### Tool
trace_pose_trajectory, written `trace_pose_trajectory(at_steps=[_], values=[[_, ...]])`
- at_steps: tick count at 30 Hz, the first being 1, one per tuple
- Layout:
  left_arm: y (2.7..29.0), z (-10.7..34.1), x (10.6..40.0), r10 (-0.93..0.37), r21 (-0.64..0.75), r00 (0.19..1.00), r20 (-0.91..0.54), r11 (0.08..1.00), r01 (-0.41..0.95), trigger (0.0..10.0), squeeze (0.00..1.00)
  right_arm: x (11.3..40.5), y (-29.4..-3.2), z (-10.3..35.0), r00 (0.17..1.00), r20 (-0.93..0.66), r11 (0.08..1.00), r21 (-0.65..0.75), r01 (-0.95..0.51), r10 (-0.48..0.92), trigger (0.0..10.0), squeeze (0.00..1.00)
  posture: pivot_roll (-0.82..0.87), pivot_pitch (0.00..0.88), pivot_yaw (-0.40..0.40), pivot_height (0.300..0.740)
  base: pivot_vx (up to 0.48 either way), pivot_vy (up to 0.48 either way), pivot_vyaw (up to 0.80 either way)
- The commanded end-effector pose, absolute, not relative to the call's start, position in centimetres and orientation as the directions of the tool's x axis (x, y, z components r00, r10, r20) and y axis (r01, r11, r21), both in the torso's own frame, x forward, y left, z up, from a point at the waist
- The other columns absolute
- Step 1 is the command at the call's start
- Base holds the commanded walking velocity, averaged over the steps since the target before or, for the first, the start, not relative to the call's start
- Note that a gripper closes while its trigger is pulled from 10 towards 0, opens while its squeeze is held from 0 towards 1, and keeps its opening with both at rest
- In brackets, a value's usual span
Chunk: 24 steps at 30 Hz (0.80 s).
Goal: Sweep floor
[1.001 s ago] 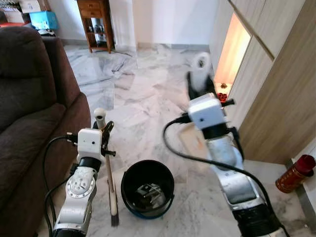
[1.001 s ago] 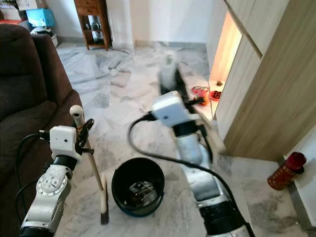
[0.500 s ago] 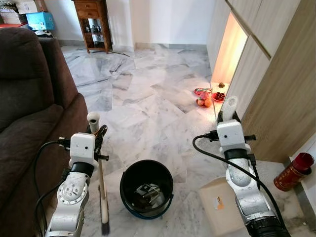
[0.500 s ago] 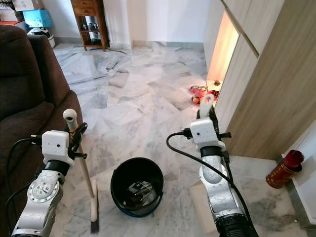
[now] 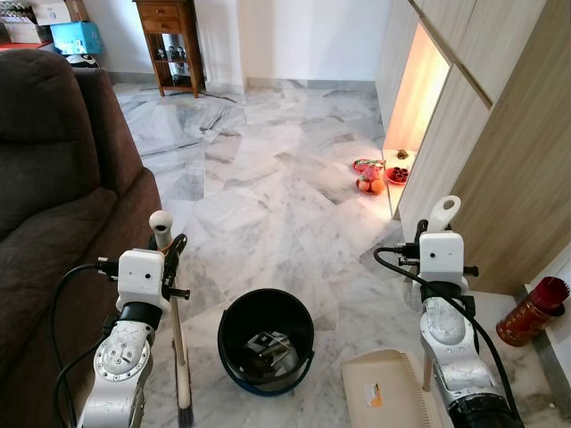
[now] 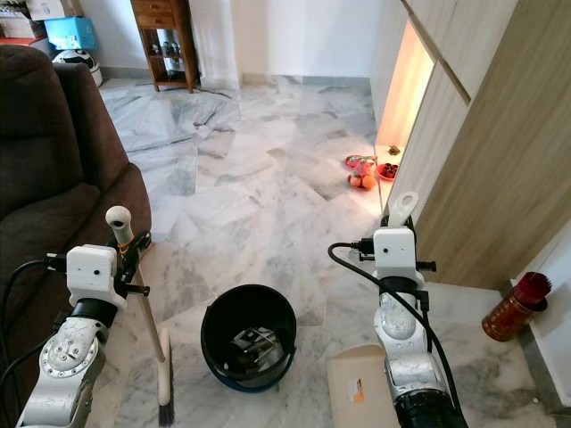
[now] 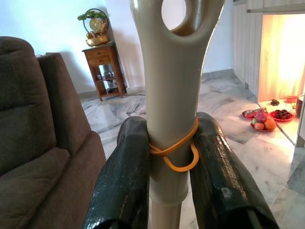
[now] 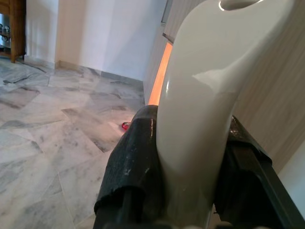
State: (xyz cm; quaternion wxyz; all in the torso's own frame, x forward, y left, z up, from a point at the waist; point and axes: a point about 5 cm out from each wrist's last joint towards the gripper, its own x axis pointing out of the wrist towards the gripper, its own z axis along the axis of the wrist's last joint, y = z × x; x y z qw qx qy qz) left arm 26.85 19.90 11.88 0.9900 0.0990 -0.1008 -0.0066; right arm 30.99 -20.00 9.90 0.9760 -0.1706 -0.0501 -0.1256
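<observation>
Broom: upright at robot's left, bristles down on marble floor, just beside brown sofa. Beige handle clamped between fingers of left gripper; orange rubber band looped round handle at grip.

Dustpan: beige, pan flat on floor at robot's right, just beside bucket. Upright handle pinched by right gripper, fingers closed on both sides of it.

Bucket: black, blue-trimmed, standing on floor between broom and dustpan, apart from both. Some scrap or litter lying at bottom; kind too small to tell.

Surroundings: wooden cabinet along right wall with lit recess; plate of fruit on floor by recess; red bottle near cabinet foot; wooden side table at far wall.

Progress, as judged: both tools in hand and set down on floor, bucket already holding something, suggesting at least one load tipped in. No loose debris made out on visible floor near tools. Pan face appears bare apart from small label. Remaining: likely more sweeping of further floor areas, or finishing up; extent not determinable from these views.
</observation>
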Motion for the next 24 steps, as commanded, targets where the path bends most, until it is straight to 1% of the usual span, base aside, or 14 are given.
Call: trace_pose_trajectory(at_steps=[1, 24], values=[[19.92, 12.82, 26.77, -0.041, 0.197, 0.97, 0.24, 0.98, -0.007, 10.0, 0.0, 31.67, -19.82, 11.34, 0.954, 0.209, 0.912, -0.306, 0.273, -0.215, 10.0, 0.0, 0.14, 0.0, 0.013, 0.74, -0.259, 0.0, 0.0], [20.02, 12.73, 26.69, -0.042, 0.2, 0.971, 0.237, 0.98, -0.006, 10.0, 0.0, 31.86, -19.35, 11.04, 0.96, 0.211, 0.919, -0.309, 0.245, -0.185, 10.0, 0.0, 0.15, 0.0, 0.01, 0.74, -0.263, 0.0, 0.0]])
